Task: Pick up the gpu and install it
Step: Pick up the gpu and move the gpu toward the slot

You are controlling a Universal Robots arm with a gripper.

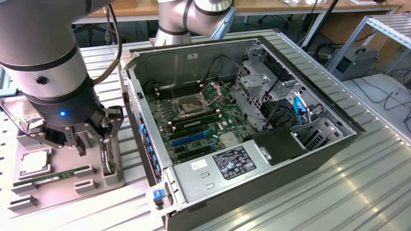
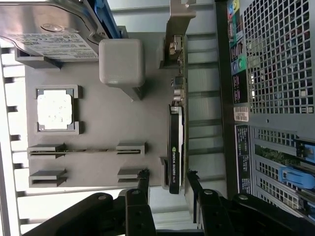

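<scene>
The gpu is a thin black card with a green logo, standing on edge in a slot of the grey holder tray. Its silver bracket is at the end away from my gripper. My gripper hangs above the card's near end, open, with one finger on each side of the card and not touching it. In the exterior view my gripper hovers over the tray at the exterior view's left, and the gpu stands along the tray's edge nearest the computer case.
The open computer case lies beside the tray, its motherboard with blue slots exposed. On the tray are a silver hard drive, a CPU and a green RAM stick. A second robot arm stands behind the case.
</scene>
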